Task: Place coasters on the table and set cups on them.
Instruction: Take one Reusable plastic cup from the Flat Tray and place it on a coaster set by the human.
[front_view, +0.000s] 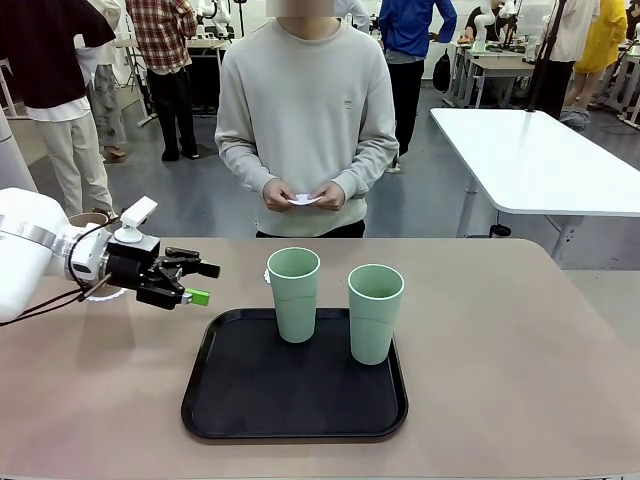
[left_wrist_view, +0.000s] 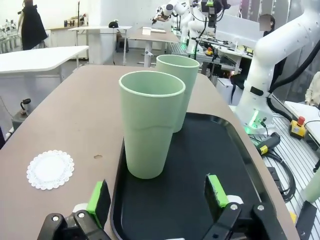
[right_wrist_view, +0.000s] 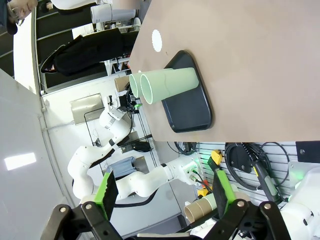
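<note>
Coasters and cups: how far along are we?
Done: one coaster lies bare on the table. In hand: left gripper open, facing the nearer mint cup; the person's hands hold something white, maybe another coaster. Left: that cup and the other mint cup stand on the tray, off any coaster.

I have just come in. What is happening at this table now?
The person at the far side holds a small white thing, probably a coaster, in both hands. One coaster lies on the beige table beside the black tray, with no cup on it. Two mint green cups stand upright on the tray. The left gripper hovers open and empty near them; the right gripper is open and empty too.
</note>
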